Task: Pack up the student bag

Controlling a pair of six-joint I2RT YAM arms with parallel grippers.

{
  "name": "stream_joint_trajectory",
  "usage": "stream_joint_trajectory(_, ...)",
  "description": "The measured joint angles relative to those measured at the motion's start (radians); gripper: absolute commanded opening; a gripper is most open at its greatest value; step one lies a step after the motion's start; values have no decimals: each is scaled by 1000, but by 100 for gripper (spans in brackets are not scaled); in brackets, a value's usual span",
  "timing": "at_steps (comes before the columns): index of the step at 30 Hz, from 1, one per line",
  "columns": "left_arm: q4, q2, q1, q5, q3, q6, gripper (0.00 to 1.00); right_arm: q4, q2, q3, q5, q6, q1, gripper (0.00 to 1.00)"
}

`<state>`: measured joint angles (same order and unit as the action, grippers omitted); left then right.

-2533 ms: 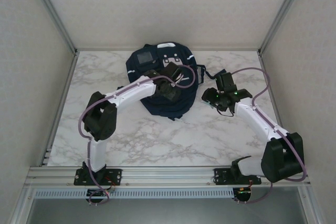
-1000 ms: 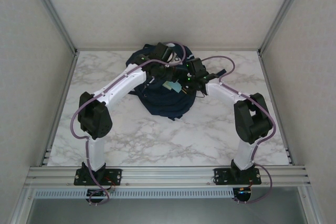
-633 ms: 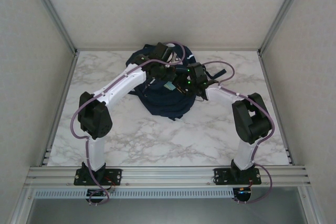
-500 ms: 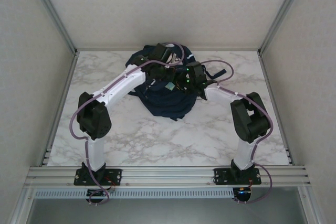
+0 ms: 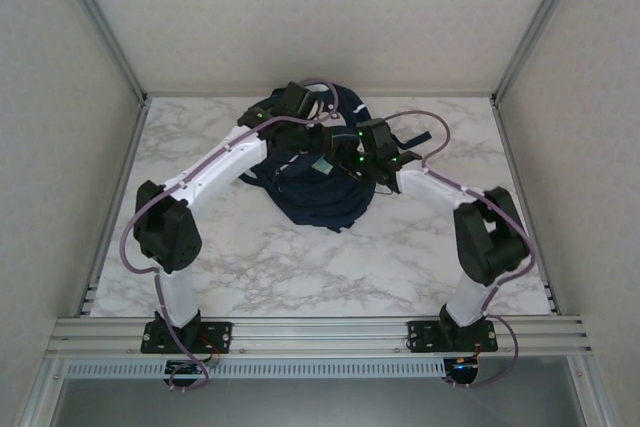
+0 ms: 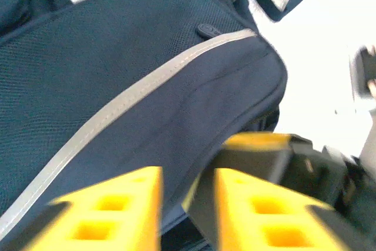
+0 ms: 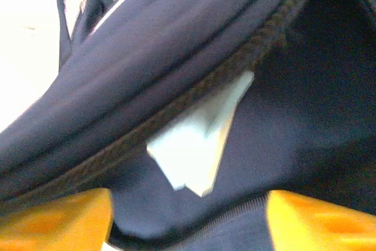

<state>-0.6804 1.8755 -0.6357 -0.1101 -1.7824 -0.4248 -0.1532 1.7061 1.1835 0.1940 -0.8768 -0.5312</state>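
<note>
Since half a second ago the left arm has moved only slightly, and the right arm has barely shifted.

The student bag (image 5: 320, 197) lies at the far middle of the counter (image 5: 250, 267), its long axis running roughly from 12 to 6 o'clock, with loose straps trailing toward 2 o'clock. A pale flat item (image 7: 200, 139) sits tucked under the lip of the bag's opening, partly covered by the navy fabric.

The right gripper (image 7: 188, 195) reaches in from 3 o'clock, its jaws spread wide and empty, and the pale item lies straight ahead of them at 12 o'clock in the wrist view. It looks the nearer of the two to that item.

The left gripper (image 6: 188, 171) comes over from 11 o'clock and holds up the edge of the bag's striped panel, its jaws a narrow way apart. The panel's dark fabric shows in the gap. Judging by this, the coming move turns on pushing the item deeper along the bag's long axis.
</note>
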Motion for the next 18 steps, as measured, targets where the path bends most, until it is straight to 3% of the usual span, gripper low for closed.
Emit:
stream_joint_trajectory(2,12,-37,25,-7,19,-19,76,-64,-60,-18,-27,29,-2,99)
stream_joint_trajectory(5,43,-105,88,-9,76,-49,81,-116,-141,-51,-68,61,-2,99)
stream_joint_trajectory(11,106,-171,216,-12,224,-69,76,-152,-180,-113,-89,84,-2,97)
stream_joint_trajectory(14,145,-168,253,-32,300,-74,70,-139,-180,-160,-86,85,-2,94)
stream_joint_trajectory(18,196,-136,280,-68,349,-68,70,-108,-180,-237,-76,73,-2,89)
